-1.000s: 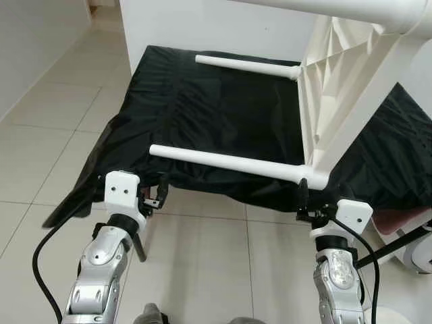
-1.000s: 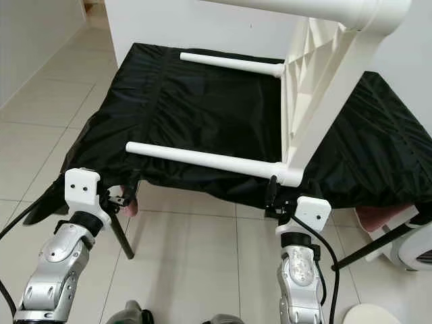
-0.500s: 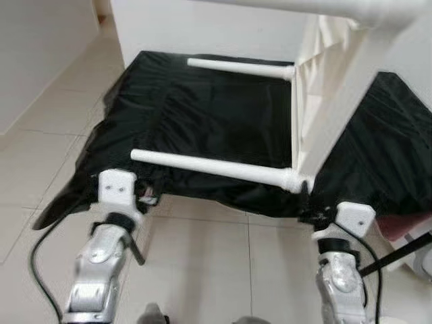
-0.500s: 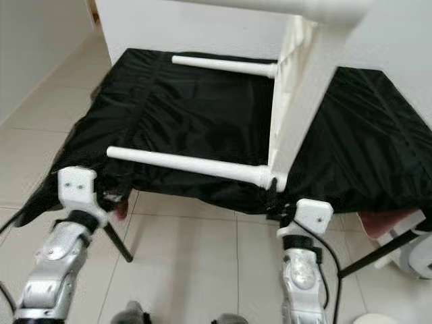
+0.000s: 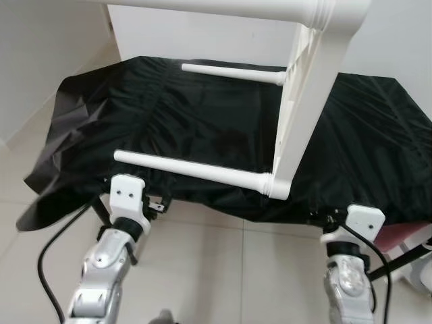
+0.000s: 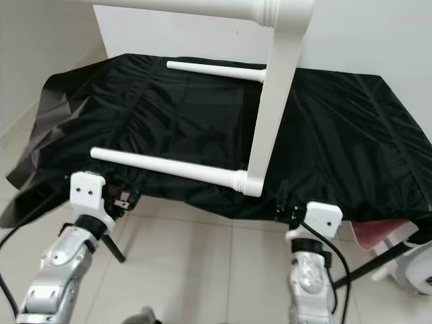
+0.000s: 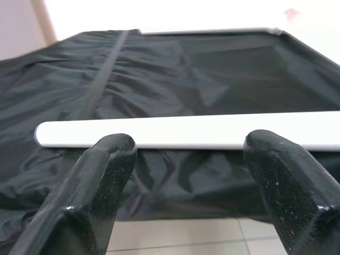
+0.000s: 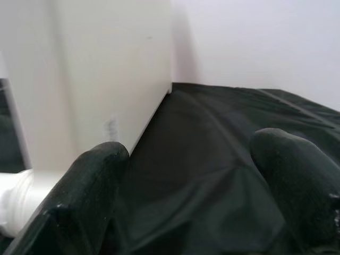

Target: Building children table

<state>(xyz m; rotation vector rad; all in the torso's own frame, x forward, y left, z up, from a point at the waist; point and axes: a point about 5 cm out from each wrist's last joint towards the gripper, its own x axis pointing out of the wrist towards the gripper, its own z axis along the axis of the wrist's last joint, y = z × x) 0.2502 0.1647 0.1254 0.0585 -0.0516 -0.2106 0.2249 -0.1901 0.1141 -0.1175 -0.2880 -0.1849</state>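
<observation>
A white children's table lies on its side on a black cloth. Its top stands on edge, and its legs point to the left. The near leg runs along the cloth's front edge, the far leg lies behind it, and an upper leg crosses overhead. My left gripper is open and low at the cloth's edge, with the near leg just beyond its fingertips. My right gripper is open below the table top, facing the cloth.
Pale tile floor lies in front of the cloth. A white wall rises behind it. At the right are a pink thing, a black slanted rod and a white rounded object. A black cable hangs by my left arm.
The whole picture has shifted as the camera moved. Both grippers stay low at the cloth's front edge. The right one now sits further right of the near leg's joint.
</observation>
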